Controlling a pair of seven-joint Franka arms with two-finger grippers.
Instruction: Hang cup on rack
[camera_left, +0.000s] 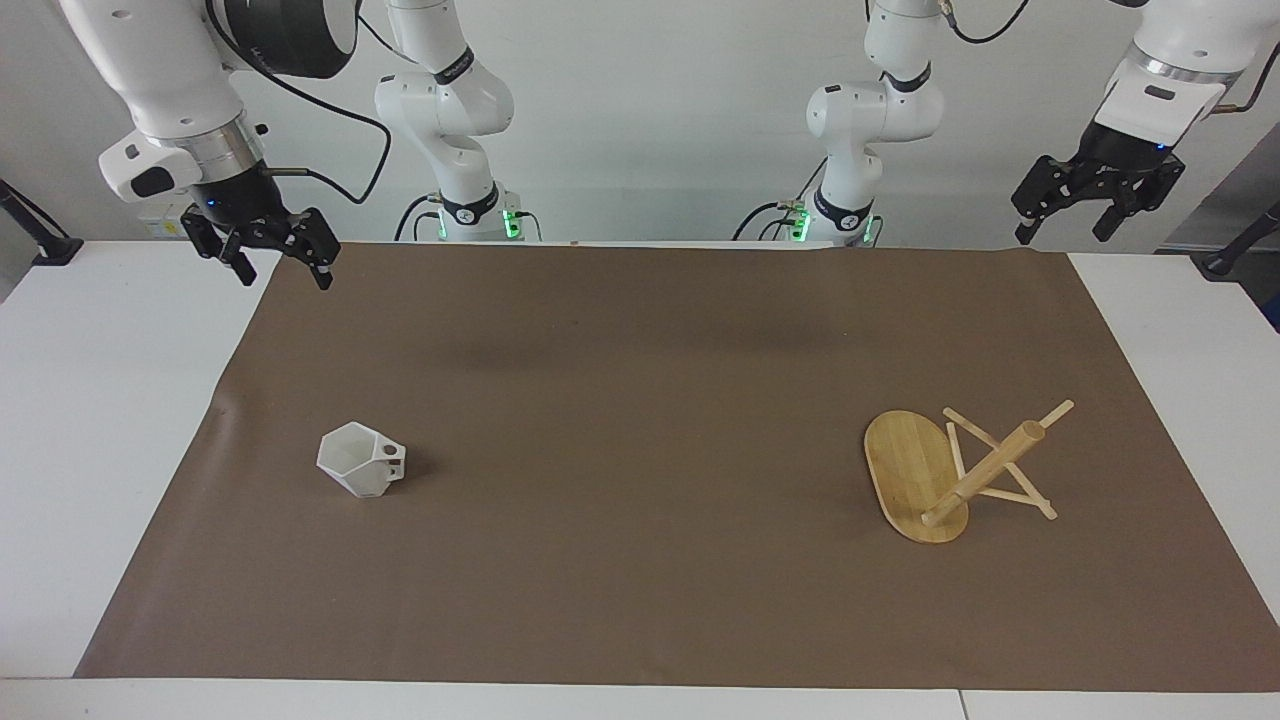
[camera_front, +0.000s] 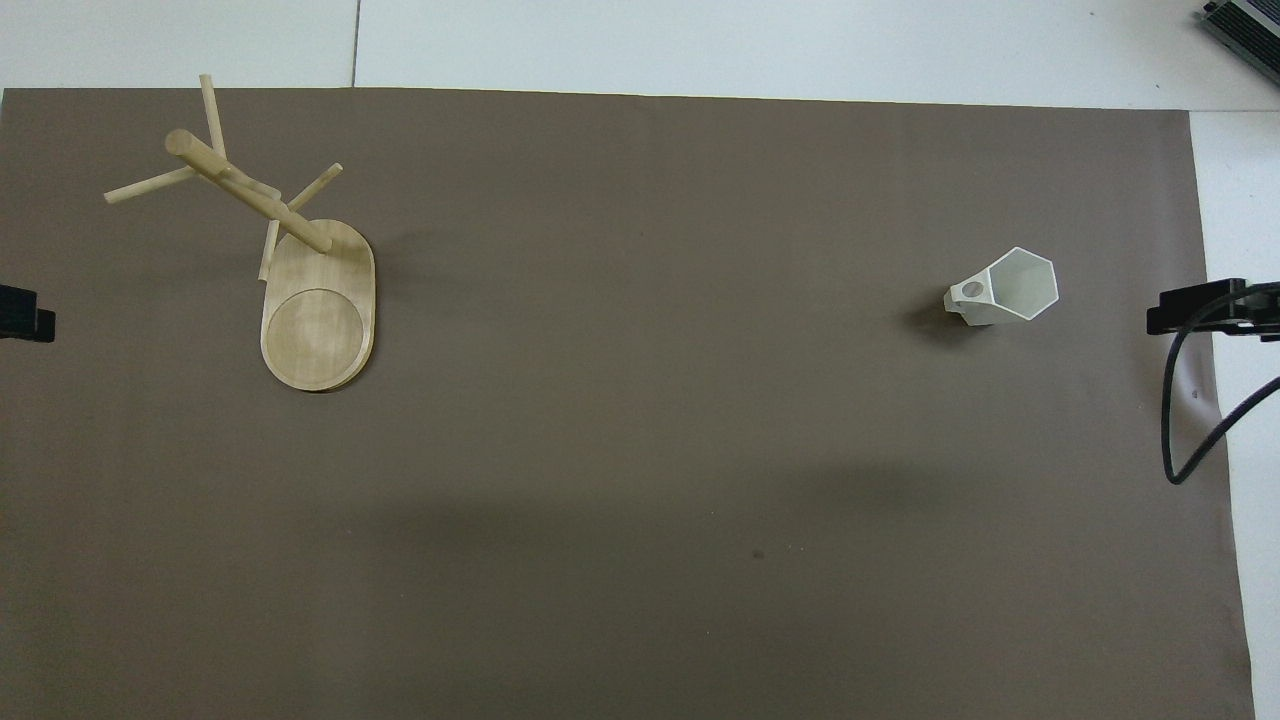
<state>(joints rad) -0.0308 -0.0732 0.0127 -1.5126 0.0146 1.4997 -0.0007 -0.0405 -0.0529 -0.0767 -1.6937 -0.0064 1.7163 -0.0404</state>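
Small white faceted cup (camera_left: 360, 462) sits on brown paper mat (camera_left: 640, 400) at the right arm's end; light bamboo mug rack (camera_left: 955, 475) stands upright at the left arm's end. Right claw (camera_left: 278, 268) and left claw (camera_left: 1068, 223) hover spread, empty, above the surface (camera_left: 90, 400) corners.

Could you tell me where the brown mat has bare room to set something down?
The whole middle stretch between the white faceted cup and the upright bamboo mug rack is bare, as is the strip of brown mat nearer the robots. It is crowded only around the rack's splayed pegs.
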